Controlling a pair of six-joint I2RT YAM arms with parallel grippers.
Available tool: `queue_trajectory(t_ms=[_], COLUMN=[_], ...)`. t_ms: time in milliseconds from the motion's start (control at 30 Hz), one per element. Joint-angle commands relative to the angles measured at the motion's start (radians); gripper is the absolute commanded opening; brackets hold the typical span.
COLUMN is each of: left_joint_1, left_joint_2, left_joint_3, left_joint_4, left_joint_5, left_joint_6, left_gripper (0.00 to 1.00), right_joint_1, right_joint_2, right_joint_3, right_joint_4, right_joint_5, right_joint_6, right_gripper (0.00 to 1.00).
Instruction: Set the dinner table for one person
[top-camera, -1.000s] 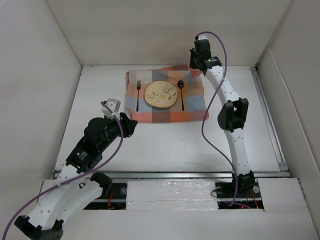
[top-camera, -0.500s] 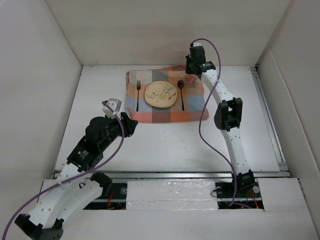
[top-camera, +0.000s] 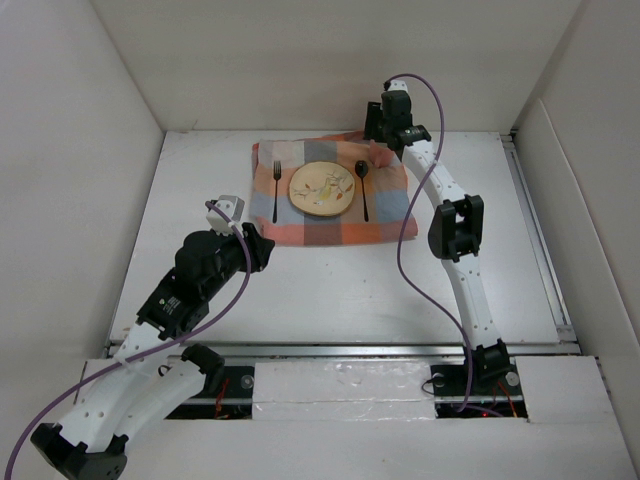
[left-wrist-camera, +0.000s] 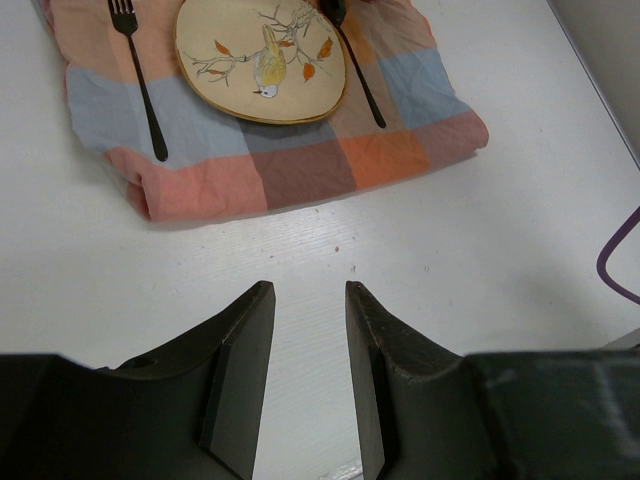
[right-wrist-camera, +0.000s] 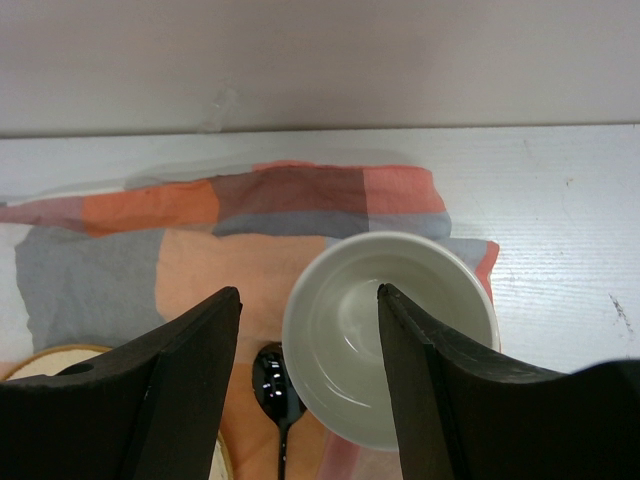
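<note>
Counter (top-camera: 330, 290): white, spans the whole enclosure floor. A checked cloth (top-camera: 300, 225) lies at its far middle, with the plate (top-camera: 322, 188) centred, the fork (top-camera: 275, 192) to the left and the spoon (top-camera: 363, 190) to the right, as a place setting.

The cup (right-wrist-camera: 340, 320) stands at the cloth's far right corner. The right gripper (right-wrist-camera: 308, 295) is spread wide above it and grips nothing.

The left gripper (left-wrist-camera: 308, 288) is narrowly parted and empty, parked over bare counter.

Compared with a second ago, the right arm has lowered over the cloth. The left arm has barely shifted.

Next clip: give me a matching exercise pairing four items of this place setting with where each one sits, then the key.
1 fork
2 spoon
3 plate
4 cup

A middle of the cloth
B just left of the plate
C cloth's far right corner
D just right of the plate

Pairs: 1-B, 2-D, 3-A, 4-C.
</note>
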Motion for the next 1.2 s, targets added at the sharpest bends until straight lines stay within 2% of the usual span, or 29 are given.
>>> queue_trajectory(t_ms=[0, 233, 333, 367, 400, 433, 533, 633, 667, 700, 733, 767, 800, 867, 900, 1000, 1033, 1167], left_joint_1=[0.002, 0.002, 0.002, 0.002, 0.002, 0.002, 0.002, 0.002, 0.002, 0.002, 0.002, 0.002, 0.002, 0.002, 0.002, 0.002, 0.002, 0.002], left_joint_2=[-0.001, 0.004, 0.004, 0.004, 0.004, 0.005, -0.001, -0.019, -0.025, -0.035, -0.062, -0.062, -0.077, -0.127, -0.143, -0.194, -0.215, -0.246], left_joint_3=[0.023, 0.023, 0.026, 0.026, 0.029, 0.029, 0.032, 0.035, 0.036, 0.039, 0.039, 0.039, 0.036, 0.021, 0.021, 0.013, 0.012, 0.0], left_joint_4=[0.03, 0.026, 0.024, 0.021, 0.021, 0.018, 0.018, 0.01, 0.006, 0.001, 0.003, 0.003, 0.006, 0.012, 0.012, 0.01, 0.009, 0.009], left_joint_5=[-0.018, -0.034, -0.038, -0.038, -0.038, -0.04, -0.046, -0.105, -0.124, -0.145, -0.165, -0.166, -0.178, -0.214, -0.234, -0.282, -0.302, -0.301], left_joint_6=[0.006, 0.005, 0.003, 0.003, 0.003, 0.005, 0.005, -0.004, -0.017, -0.023, -0.038, -0.038, -0.043, -0.058, -0.061, -0.08, -0.084, -0.098], left_gripper=[0.32, 0.32, 0.4, 0.43, 0.45, 0.46, 0.5, 0.61, 0.65, 0.67, 0.69, 0.69, 0.69, 0.73, 0.74, 0.77, 0.78, 0.79], right_joint_1=[-0.004, -0.014, -0.014, -0.024, -0.024, -0.024, -0.044, -0.044, -0.044, -0.044, -0.058, -0.058, -0.058, -0.089, -0.089, -0.115, -0.115, -0.139], right_joint_2=[-0.065, -0.173, -0.28, -0.31, -0.341, -0.413, -0.54, -0.778, -0.923, -1.0, -1.144, -1.145, -1.276, -1.399, -1.512, -1.66, -1.734, -1.826], right_joint_3=[0.019, -0.068, -0.137, -0.152, -0.166, -0.186, -0.307, -0.554, -0.641, -0.824, -1.002, -1.004, -1.16, -1.304, -1.428, -1.614, -1.733, -1.939], right_joint_4=[0.095, 0.123, 0.141, 0.141, 0.137, 0.135, 0.146, 0.219, 0.251, 0.323, 0.389, 0.39, 0.426, 0.442, 0.442, 0.492, 0.5, 0.525], right_joint_5=[0.001, -0.01, 0.016, 0.033, 0.035, 0.033, 0.004, -0.03, -0.039, -0.046, -0.043, -0.043, -0.036, -0.007, 0.006, 0.023, 0.027, 0.003], right_joint_6=[0.009, 0.012, 0.011, 0.008, 0.006, 0.003, 0.003, 0.012, 0.024, 0.037, 0.082, 0.083, 0.099, 0.153, 0.171, 0.231, 0.247, 0.285], right_gripper=[0.64, 0.67, 0.68, 0.72, 0.89, 1.0, 1.0, 1.0, 1.0, 1.0, 1.0, 1.0, 1.0, 1.0, 1.0, 1.0, 1.0, 1.0])
